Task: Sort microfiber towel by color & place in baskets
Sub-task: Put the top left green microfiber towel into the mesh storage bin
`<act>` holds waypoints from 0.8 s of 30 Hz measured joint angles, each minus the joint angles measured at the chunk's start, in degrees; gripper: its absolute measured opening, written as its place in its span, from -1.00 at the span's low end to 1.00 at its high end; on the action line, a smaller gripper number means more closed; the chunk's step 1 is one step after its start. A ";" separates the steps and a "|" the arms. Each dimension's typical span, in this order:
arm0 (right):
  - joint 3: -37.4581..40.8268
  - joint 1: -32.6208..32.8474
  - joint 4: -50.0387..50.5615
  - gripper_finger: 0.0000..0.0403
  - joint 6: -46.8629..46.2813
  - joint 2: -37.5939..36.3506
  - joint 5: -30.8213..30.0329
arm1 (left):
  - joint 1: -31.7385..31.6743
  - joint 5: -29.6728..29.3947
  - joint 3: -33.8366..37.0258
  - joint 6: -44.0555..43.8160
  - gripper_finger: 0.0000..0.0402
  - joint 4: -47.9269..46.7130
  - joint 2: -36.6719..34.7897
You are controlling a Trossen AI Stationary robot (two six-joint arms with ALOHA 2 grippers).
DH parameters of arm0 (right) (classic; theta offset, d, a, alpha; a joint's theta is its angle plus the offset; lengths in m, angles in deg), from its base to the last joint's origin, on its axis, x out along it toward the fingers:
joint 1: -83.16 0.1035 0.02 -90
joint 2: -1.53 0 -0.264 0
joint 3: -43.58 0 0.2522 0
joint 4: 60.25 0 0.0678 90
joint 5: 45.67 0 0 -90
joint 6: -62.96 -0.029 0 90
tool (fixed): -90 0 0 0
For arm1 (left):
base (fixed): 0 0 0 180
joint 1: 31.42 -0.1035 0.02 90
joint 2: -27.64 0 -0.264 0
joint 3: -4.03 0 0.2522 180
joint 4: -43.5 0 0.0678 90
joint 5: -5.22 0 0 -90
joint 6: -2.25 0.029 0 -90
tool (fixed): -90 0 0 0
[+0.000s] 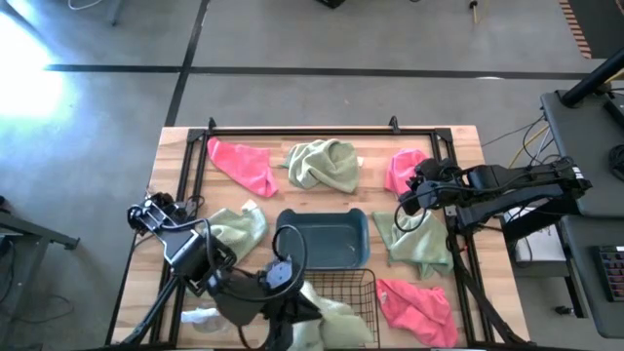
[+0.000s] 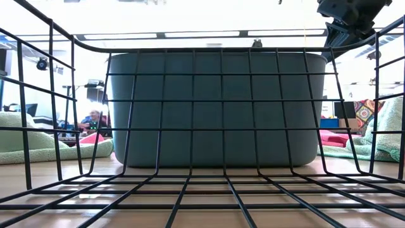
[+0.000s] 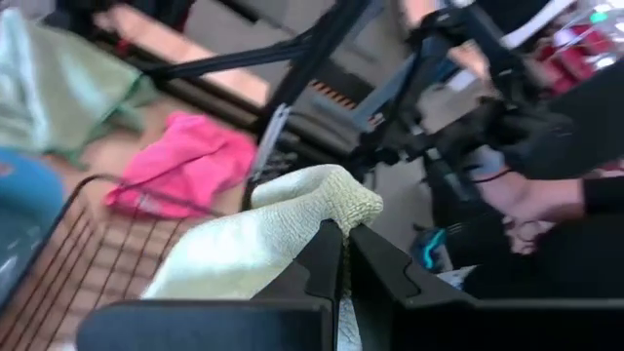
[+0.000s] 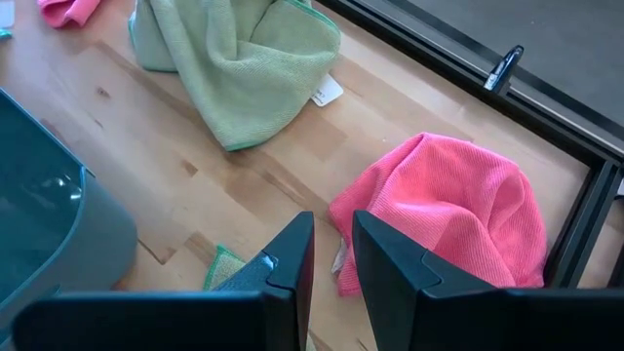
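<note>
My left gripper is shut on a light green towel at the table's near edge, above the black wire basket. The blue-grey bin stands just behind that basket. Loose on the wood lie three pink towels and three green ones. My right gripper hovers open and holds nothing, above the bare wood between a pink towel and a green towel, right of the bin. My left gripper pinches a bunched fold of the green towel between its two fingers. The cloth bulges out past the fingertips. The fingers slant downward toward the table's right side. The rest of the towel hangs slack over the basket's near half; whether it rests there, I cannot tell.
A small white-and-clear object lies at the near left. A black frame runs along the table's far edge. A person's hand shows beyond the table in the left wrist view. Bare wood lies under my right gripper.
</note>
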 joint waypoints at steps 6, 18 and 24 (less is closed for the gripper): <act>0.00 0.02 0.00 -0.66 -0.01 0.00 0.00 | 0.00 -0.39 0.00 1.74 -1.00 -1.07 0.06; 0.00 0.00 0.02 -0.66 0.15 0.00 0.01 | -0.03 -4.51 0.15 1.72 -0.90 -2.65 0.13; 0.00 0.02 0.00 -0.66 2.21 0.00 0.01 | -0.03 -4.43 0.15 1.33 -0.68 -2.48 0.13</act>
